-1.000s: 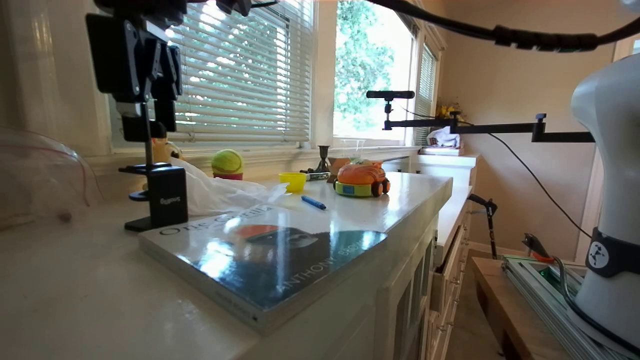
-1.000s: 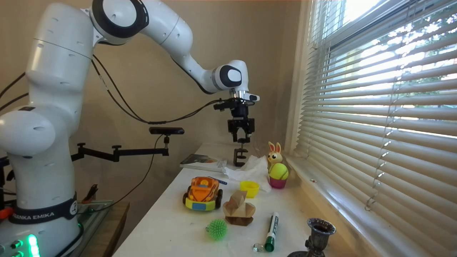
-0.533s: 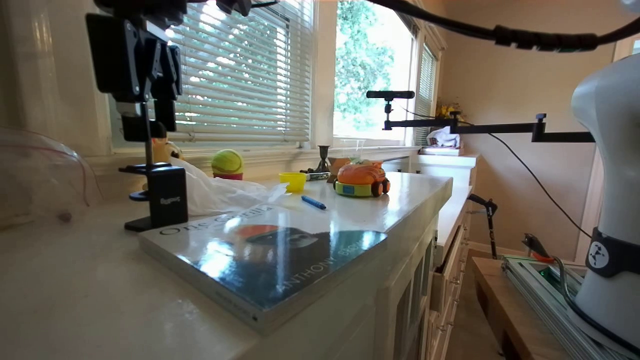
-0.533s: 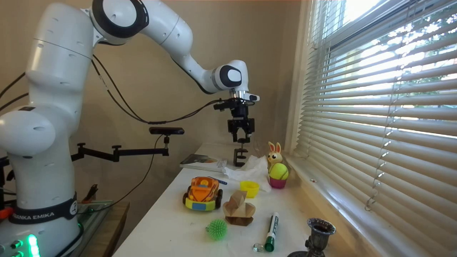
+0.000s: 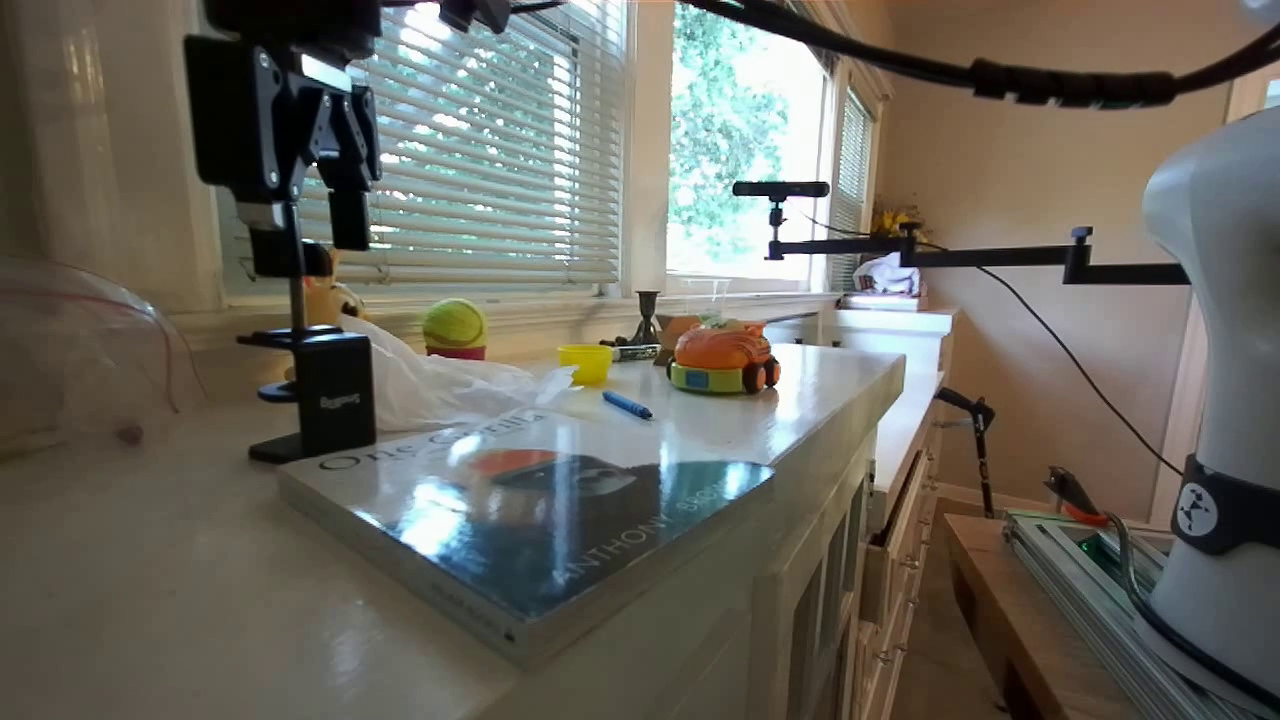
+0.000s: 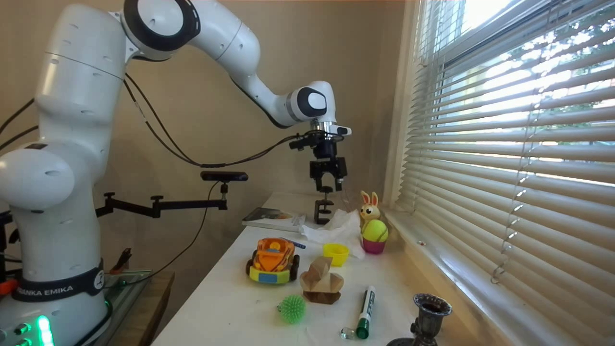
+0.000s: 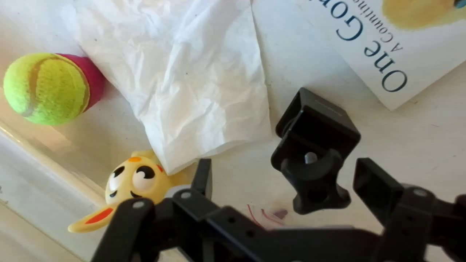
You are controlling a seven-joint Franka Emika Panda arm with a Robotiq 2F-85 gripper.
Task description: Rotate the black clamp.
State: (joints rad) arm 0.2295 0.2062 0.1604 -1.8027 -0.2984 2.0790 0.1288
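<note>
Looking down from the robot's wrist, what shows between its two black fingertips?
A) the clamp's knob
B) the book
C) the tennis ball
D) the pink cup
A: in the wrist view the gripper is open, and the knob of the black clamp shows between its fingertips.

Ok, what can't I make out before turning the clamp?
Black clamp: knob partly behind a gripper finger in an exterior view.
Rabbit toy: partly behind the gripper, wrist view.
Candle holder: base cut by an exterior view's bottom edge.
Clear bit beside the marker: too small to identify in an exterior view.
</note>
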